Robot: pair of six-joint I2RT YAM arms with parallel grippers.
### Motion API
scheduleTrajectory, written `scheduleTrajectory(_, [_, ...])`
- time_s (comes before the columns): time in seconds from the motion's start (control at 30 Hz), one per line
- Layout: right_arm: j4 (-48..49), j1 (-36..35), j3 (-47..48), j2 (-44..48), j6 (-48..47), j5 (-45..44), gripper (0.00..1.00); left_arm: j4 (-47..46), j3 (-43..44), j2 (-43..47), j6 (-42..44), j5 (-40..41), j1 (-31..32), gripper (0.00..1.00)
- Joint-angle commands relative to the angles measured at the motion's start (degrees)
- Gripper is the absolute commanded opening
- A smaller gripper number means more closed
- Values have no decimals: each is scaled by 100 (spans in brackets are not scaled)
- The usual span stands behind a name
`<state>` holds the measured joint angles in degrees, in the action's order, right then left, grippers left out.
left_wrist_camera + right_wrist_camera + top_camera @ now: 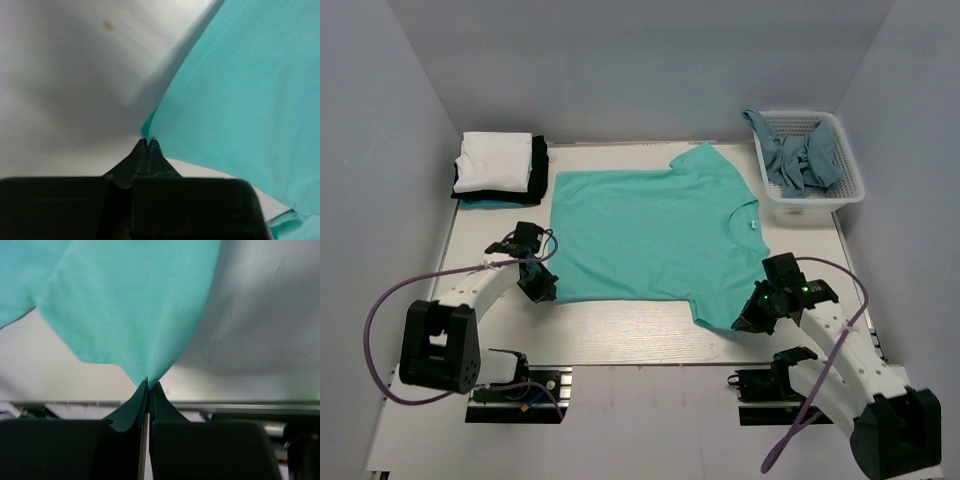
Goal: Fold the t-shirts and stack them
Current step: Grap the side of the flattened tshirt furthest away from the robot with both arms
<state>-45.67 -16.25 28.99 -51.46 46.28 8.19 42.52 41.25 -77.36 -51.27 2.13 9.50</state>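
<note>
The turquoise-green t-shirt (650, 232) lies spread flat on the table, neck with its small label to the right. My left gripper (542, 288) is shut on the shirt's near-left hem corner; the left wrist view shows the cloth (240, 90) pinched at the closed tips (147, 141). My right gripper (748, 320) is shut on the near-right sleeve corner; the right wrist view shows the cloth (135, 305) drawn to a point between the tips (149, 384). A stack of folded t-shirts, white (495, 160) on black and teal, sits at the back left.
A white lattice basket (810, 198) at the back right holds crumpled grey-blue cloth (802, 158). The table's near edge and the arm bases lie on the near side of both grippers. Grey walls enclose the table.
</note>
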Motion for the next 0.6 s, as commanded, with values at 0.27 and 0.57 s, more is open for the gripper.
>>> scheduleTrajectory(0.27, [-1190,-54,376,261,-66,870,0,846,-171,1021,178,-424,87,0])
scheduleTrajectory(0.57, [-804,16,2250,-1295,-506,78,0,783,988,250,293,-469,-27,0])
